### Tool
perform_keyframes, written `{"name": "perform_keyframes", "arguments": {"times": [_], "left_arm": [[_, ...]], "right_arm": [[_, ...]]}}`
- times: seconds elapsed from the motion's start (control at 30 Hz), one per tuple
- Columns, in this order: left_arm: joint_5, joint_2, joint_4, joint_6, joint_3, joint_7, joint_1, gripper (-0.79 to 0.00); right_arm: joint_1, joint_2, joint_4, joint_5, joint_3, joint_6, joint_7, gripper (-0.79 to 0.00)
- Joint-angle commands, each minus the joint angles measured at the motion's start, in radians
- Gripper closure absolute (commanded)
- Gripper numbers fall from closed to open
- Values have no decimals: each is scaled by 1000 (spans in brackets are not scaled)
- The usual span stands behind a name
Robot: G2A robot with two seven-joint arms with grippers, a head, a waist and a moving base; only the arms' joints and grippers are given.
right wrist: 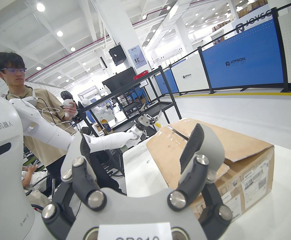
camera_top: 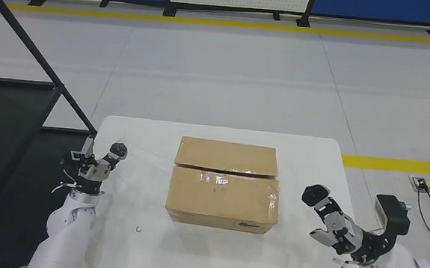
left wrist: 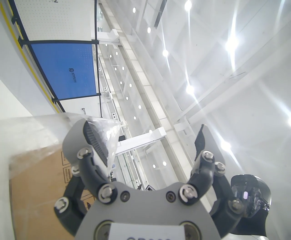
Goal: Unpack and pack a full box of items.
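A rectangular brown corrugated-cardboard box (camera_top: 224, 186), flaps folded over with glossy clear tape, sits mid white tabletop (camera_top: 139, 140) between the left end effector (camera_top: 103, 152) and right end effector (camera_top: 320, 216), both spread open.

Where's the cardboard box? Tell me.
In the top view, the cardboard box sits centred on the table, between the left gripper and the right gripper, touching neither.

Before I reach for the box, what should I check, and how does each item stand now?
1. The left end effector is open, but clear plastic film hangs on one finger: not ok.
2. The right end effector is open and empty: ok.
3. Both are apart from the box, one on each side: ok.
4. The box sits fully on the table: ok.
5. The flaps are opened: not ok, folded down.
6. What is inside: cannot tell.
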Motion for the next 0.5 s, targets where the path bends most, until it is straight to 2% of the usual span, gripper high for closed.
{"name": "perform_keyframes", "arguments": {"times": [0.0,0.3,0.47], "left_arm": [[-1,0,2,0,0,-1,-1,-785],[-1,0,2,0,0,-1,-1,-785],[33,1,-10,28,-10,125,16,-785]], "right_arm": [[0,0,0,0,0,0,0,-785],[0,0,0,0,0,0,0,-785],[0,0,0,0,0,0,0,-785]]}}
